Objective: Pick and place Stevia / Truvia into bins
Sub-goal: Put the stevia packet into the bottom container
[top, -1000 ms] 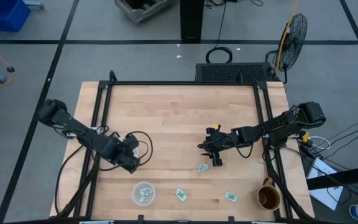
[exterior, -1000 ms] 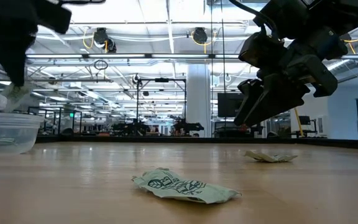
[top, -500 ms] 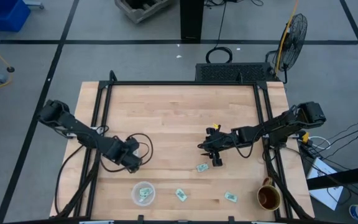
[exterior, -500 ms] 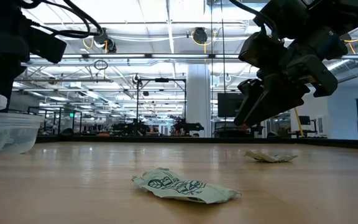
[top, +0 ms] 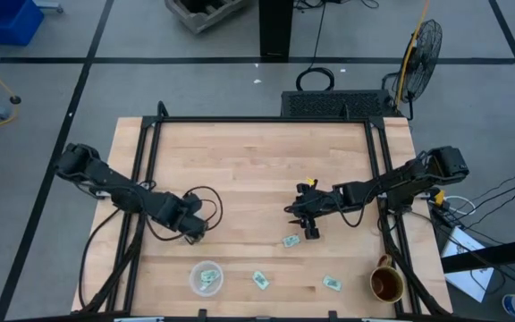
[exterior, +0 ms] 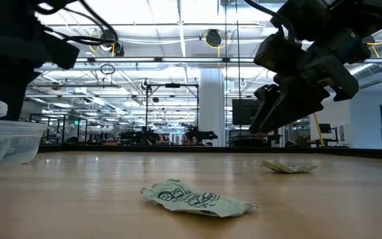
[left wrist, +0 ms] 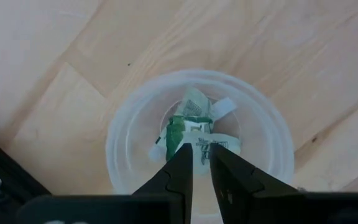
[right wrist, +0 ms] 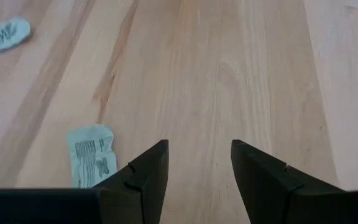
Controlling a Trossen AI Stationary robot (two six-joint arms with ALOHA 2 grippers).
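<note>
My left gripper point(top: 195, 225) points down over a clear cup point(left wrist: 129, 130) at the table's left and is slightly open and empty. Green-and-white sachets point(left wrist: 194, 102) lie in that cup. A second clear cup point(top: 206, 277) with sachets stands near the front edge. Three loose sachets lie flat on the table point(top: 290, 241) point(top: 260, 280) point(top: 332, 283). My right gripper point(top: 309, 229) is open and empty, hovering just beyond the middle sachet, which also shows in the right wrist view point(right wrist: 92, 155). My left gripper has let go of the sachet, its two fingers point(left wrist: 182, 163) slightly apart, pointing down. The sachet lies below them in the cup.
A brown-gold mug point(top: 386, 283) stands at the front right corner. A black frame point(top: 257, 120) runs along the table's far, left and right sides. The far half of the wooden top point(top: 257, 161) is bare.
My left gripper has gone down and let go of the sachet, ending above the clear cup. In the low view the sachet showed below its fingers a second ago and is hidden now.
</note>
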